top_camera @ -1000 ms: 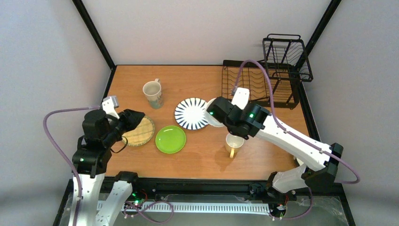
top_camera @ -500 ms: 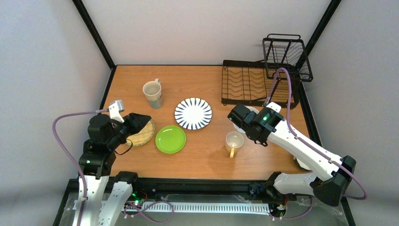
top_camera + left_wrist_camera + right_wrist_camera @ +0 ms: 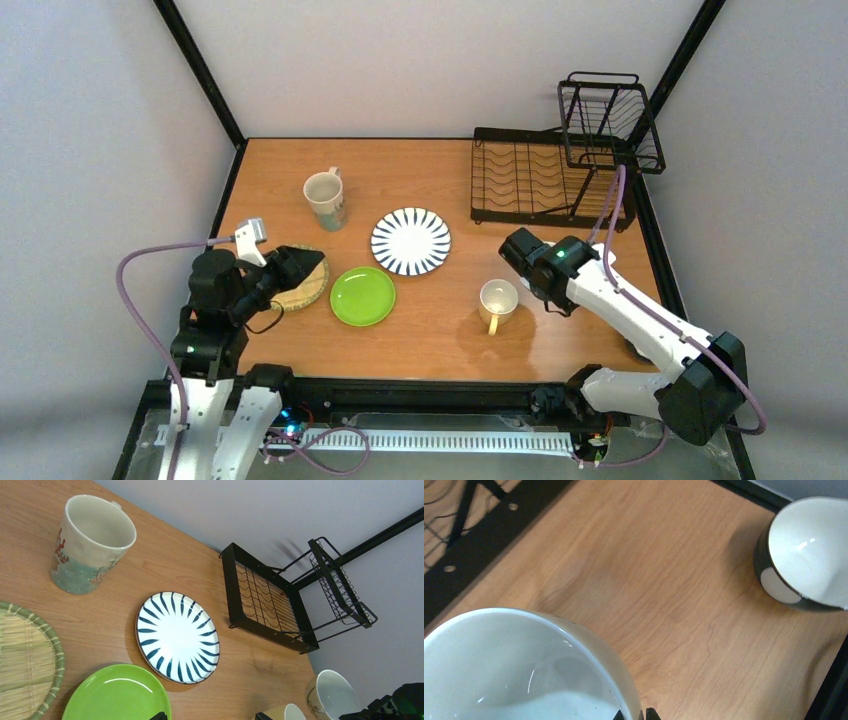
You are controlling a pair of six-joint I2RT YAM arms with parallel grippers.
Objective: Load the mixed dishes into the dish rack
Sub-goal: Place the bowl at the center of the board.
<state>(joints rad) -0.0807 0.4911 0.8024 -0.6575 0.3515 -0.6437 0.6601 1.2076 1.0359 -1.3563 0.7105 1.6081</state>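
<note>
Right hand (image 3: 634,714) grips smooth, glossy white bowl (image 3: 499,670).

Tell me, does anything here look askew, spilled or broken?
No, nothing looks askew: the dish rack stands upright. No dish looks broken or spilled.

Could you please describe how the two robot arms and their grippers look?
Both arms are built of white links with black joints. The left arm and the right arm each trail a purple cable. The left gripper and the right gripper are black, and a green light glows by the right wrist.
</note>
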